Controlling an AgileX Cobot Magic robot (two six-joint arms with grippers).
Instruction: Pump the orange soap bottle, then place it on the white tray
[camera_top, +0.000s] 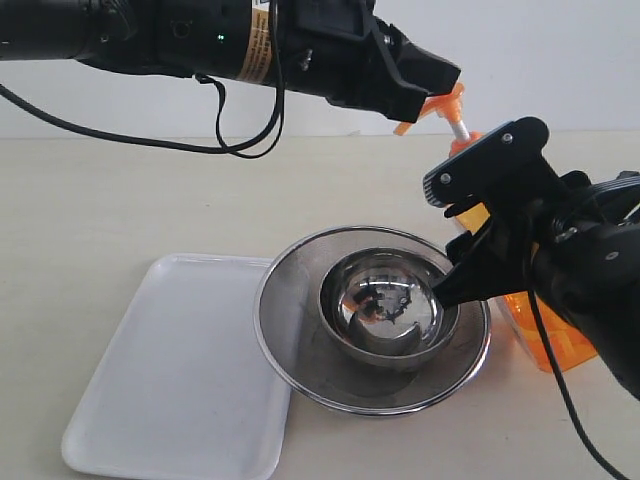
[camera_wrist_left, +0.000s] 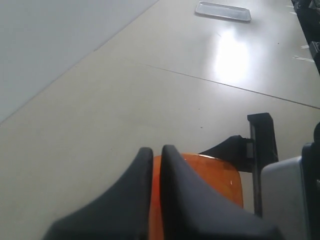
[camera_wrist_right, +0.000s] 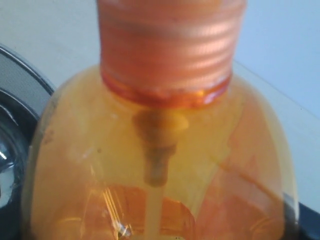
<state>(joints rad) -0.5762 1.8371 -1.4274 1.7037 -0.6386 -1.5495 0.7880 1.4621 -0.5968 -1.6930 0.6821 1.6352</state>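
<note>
The orange soap bottle (camera_top: 545, 342) is held tilted, its top leaning left, right of the strainer. Its pump head (camera_top: 447, 103) sits raised on a white stem. My right gripper (camera_top: 462, 240) is shut on the bottle's body, one black finger on each side. In the right wrist view the bottle (camera_wrist_right: 160, 150) fills the picture and hides the fingers. My left gripper (camera_top: 445, 82) reaches across from the left, shut, with its tips on top of the pump head. In the left wrist view its fingers (camera_wrist_left: 156, 150) lie pressed together over the orange head (camera_wrist_left: 220, 175). The white tray (camera_top: 170, 370) lies flat at the front left.
A round steel mesh strainer (camera_top: 290, 300) with a shiny steel bowl (camera_top: 385, 310) in it sits between the tray and the bottle, touching the tray's right edge. The strainer's rim (camera_wrist_right: 15, 100) shows beside the bottle. A small flat tray (camera_wrist_left: 222, 11) lies far off.
</note>
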